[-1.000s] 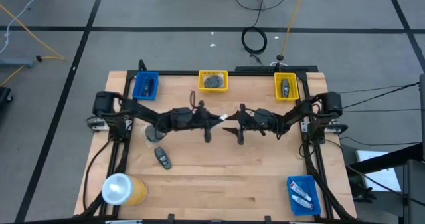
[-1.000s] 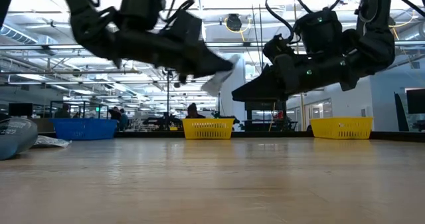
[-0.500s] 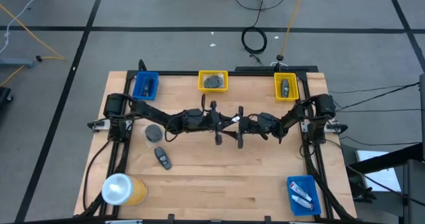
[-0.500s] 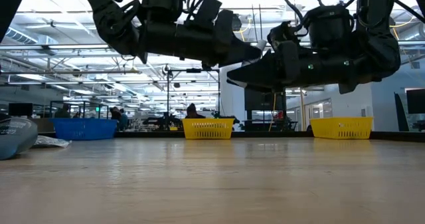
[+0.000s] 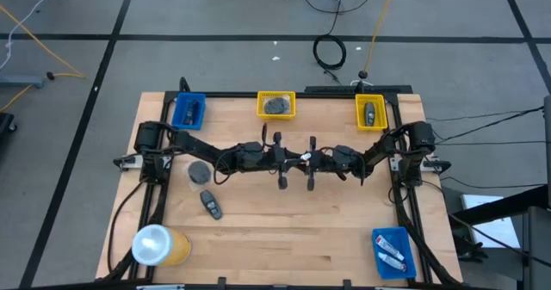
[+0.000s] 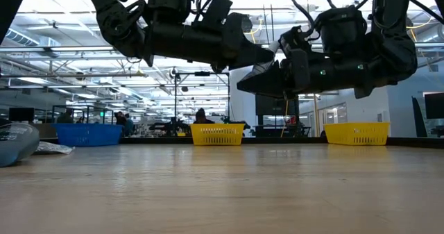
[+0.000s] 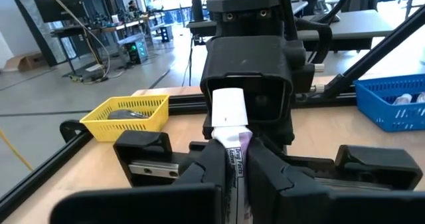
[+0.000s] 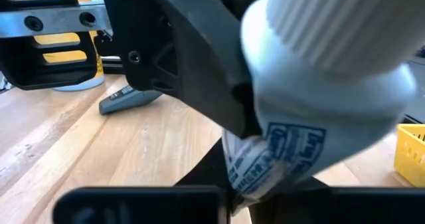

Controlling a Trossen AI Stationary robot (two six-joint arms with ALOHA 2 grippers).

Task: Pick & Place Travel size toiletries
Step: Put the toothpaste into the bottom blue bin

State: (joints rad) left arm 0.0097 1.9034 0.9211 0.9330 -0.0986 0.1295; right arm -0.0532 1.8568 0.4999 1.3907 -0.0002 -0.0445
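A small white tube with blue print (image 5: 300, 157) hangs in the air over the table's middle, between my two grippers. My left gripper (image 5: 294, 157) reaches in level from the table's left and is shut on it. My right gripper (image 5: 306, 159) comes level from the right, its fingers running under the left ones (image 6: 244, 86), and is shut on the same tube. A black oblong piece (image 5: 211, 204) and a grey disc (image 5: 199, 171) lie flat on the table's left half. My left gripper pinches the tube's printed body (image 7: 237, 159) between its two fingers, which lie along the tube. The white cap end (image 7: 229, 108) sticks out past the fingertips toward the right gripper. The tube is clear of the table. My right gripper has the lower part of the tube's printed body (image 8: 247, 174), below the cap (image 8: 332, 44), between its two fingers. It comes level from the table's right. The cap stands above the fingers and hides much of the contact.
Along the far edge stand a blue bin (image 5: 188, 111), a yellow bin (image 5: 276, 105) holding a grey disc and another yellow bin (image 5: 370, 112). A blue bin with tubes (image 5: 392, 251) sits near right. A large yellow tub with a white lid stands near left.
My left gripper has carried the tube toward the table's right, up to the right gripper, and rolled a little, then stopped. My right gripper has tipped its fingers in under the left ones and closed them on the tube.
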